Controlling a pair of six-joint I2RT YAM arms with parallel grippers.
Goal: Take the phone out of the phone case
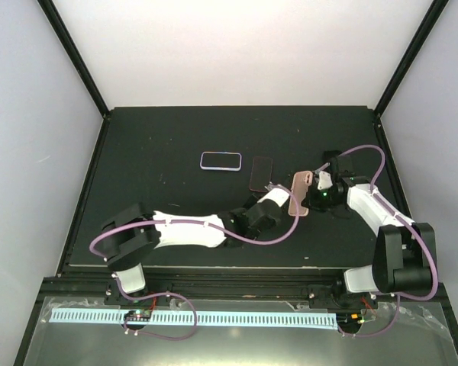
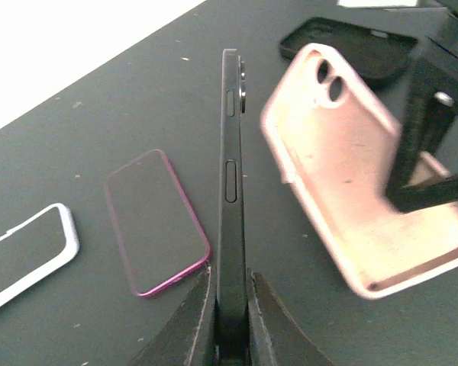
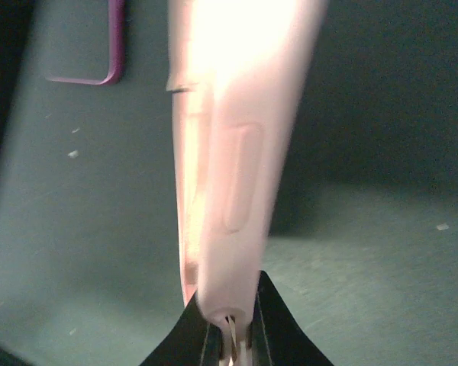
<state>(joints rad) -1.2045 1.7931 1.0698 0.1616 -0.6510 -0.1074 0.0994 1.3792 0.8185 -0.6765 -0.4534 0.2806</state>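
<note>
The left end effector (image 2: 230, 278) has its fingers pressed together on the bottom edge of a dark phone (image 2: 230, 175), which stands edge-on and upright between them, its side buttons and camera bump in plain view from the left wrist. Just beside it, with a clear gap between, hangs the pink phone case (image 2: 359, 175), tilted and showing darkness through its camera cut-outs. The right end effector (image 3: 230, 305) pinches that case by one thin edge, and its own view shows only the pale shell rising from between the fingers. Both things are held above the desk (image 2: 99, 114), near its middle-right in the overhead view. Lying flat on the desk beyond are a magenta-rimmed phone (image 2: 156, 221), a white-rimmed one (image 2: 65, 229) to its left, and an empty black case (image 2: 351, 46) farther back. As far as the pictures show, the separation looks done: phone and case do not touch anywhere visible. What probably remains is setting each one down on bare desk and letting go.
</note>
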